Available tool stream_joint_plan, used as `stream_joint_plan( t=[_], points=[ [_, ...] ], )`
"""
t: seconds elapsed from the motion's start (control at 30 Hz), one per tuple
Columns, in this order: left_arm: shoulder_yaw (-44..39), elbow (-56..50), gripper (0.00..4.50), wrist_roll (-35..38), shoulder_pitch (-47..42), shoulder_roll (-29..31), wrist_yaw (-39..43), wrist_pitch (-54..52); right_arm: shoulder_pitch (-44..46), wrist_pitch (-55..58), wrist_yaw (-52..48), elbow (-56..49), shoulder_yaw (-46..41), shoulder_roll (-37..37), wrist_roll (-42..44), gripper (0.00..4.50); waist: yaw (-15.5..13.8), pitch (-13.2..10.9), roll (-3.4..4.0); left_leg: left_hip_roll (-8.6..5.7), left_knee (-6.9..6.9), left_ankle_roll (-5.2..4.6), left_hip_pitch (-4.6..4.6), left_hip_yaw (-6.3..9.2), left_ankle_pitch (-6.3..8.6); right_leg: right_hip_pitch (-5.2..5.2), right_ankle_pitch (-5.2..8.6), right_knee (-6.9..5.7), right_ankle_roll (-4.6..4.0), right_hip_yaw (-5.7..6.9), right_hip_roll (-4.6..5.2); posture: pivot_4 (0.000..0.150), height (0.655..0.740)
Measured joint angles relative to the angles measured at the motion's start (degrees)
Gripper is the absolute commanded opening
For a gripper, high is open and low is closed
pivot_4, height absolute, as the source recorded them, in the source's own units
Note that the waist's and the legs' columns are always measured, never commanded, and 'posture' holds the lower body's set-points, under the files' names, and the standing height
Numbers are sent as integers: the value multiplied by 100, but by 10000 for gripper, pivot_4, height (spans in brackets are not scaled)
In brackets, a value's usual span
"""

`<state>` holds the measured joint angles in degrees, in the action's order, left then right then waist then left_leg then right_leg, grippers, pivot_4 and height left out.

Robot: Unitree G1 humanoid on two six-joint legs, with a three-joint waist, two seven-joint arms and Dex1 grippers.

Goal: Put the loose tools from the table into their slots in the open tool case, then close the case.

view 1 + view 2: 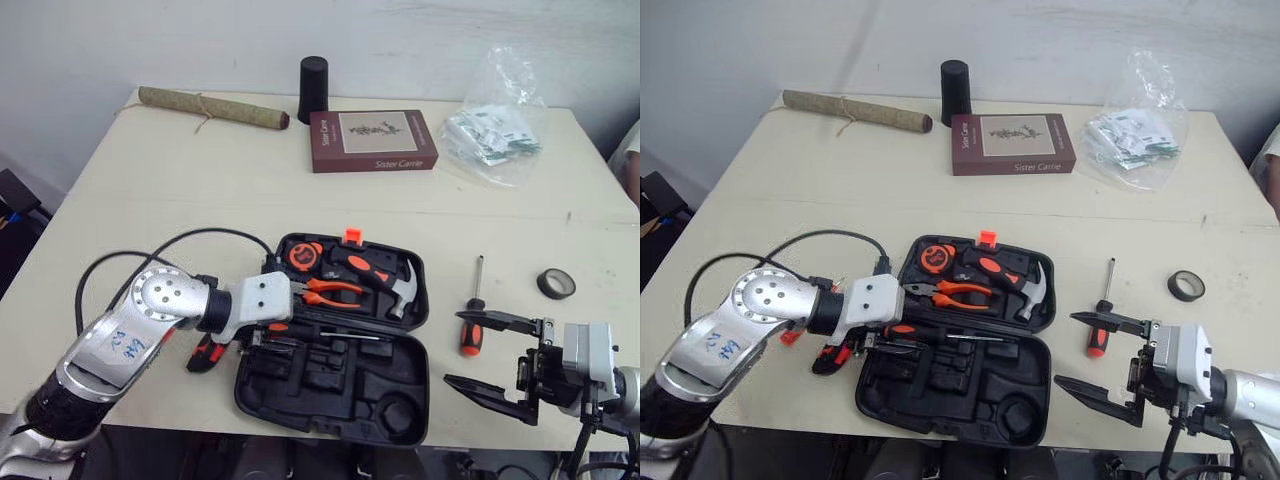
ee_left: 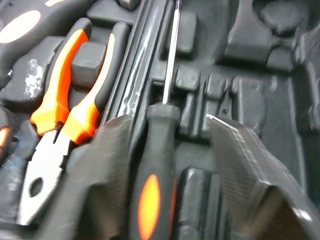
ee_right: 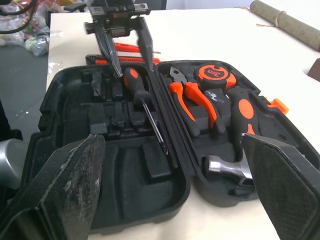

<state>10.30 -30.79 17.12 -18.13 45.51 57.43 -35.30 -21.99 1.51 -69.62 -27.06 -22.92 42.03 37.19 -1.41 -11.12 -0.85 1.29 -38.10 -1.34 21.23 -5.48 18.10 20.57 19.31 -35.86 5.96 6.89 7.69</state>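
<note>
From the head camera, the open tool case (image 1: 330,405) is lying at the table's (image 1: 200,190) near edge. The left gripper (image 1: 258,336) is hovering over the case's near half beside the hinge, at the handle of a black-and-orange screwdriver (image 1: 345,338) lying there. A loose screwdriver (image 1: 472,322) is lying right of the case, just beside the right gripper (image 1: 455,348), whose fingers are spreading wide. A tape roll (image 1: 556,284) is sitting further right.

In the left wrist view, the left fingers (image 2: 100,172) are standing parted on either side of the handle, one against it and the other clear. The pliers (image 2: 65,120) are lying alongside.

In the right wrist view, the right fingers (image 3: 75,175) are framing the case from the near side, apart from it and holding nothing.
</note>
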Motion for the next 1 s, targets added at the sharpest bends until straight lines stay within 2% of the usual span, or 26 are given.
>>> stream_joint_plan(
  t=[0.1,0.17,0.47,0.8,1.0],
  points=[
    [-122,129,824,38,374,-299,-175,324,-130,-249,-161,238,4,-95,-91,45000,-12,1,1,-2,0,-1,-1,0,1,-2,0,1,1,1,0,1500,7400],
    [-123,269,824,35,564,-518,-355,412,-184,-433,-259,363,3,-190,-162,45000,-6,1,2,-3,0,-2,-4,-2,2,-3,-1,0,1,-1,4,1500,7400],
    [111,609,824,-257,600,-798,-664,723,-516,-862,-426,504,-7,-256,-213,45000,0,4,8,4,1,5,-7,-3,6,-3,0,0,0,-3,6,1500,7400],
    [395,721,824,-552,511,-809,-670,1031,-581,-1056,-453,657,-15,-256,-210,45000,-4,15,21,5,1,8,-13,-3,10,-10,0,5,0,-3,10,1500,7400],
    [756,932,824,-1081,439,-791,-752,1569,-518,-1286,-475,1016,-8,-300,-287,45000,-22,103,76,3,3,1,-28,-3,19,-31,-1,23,1,-1,10,1500,7400]
  ],
)
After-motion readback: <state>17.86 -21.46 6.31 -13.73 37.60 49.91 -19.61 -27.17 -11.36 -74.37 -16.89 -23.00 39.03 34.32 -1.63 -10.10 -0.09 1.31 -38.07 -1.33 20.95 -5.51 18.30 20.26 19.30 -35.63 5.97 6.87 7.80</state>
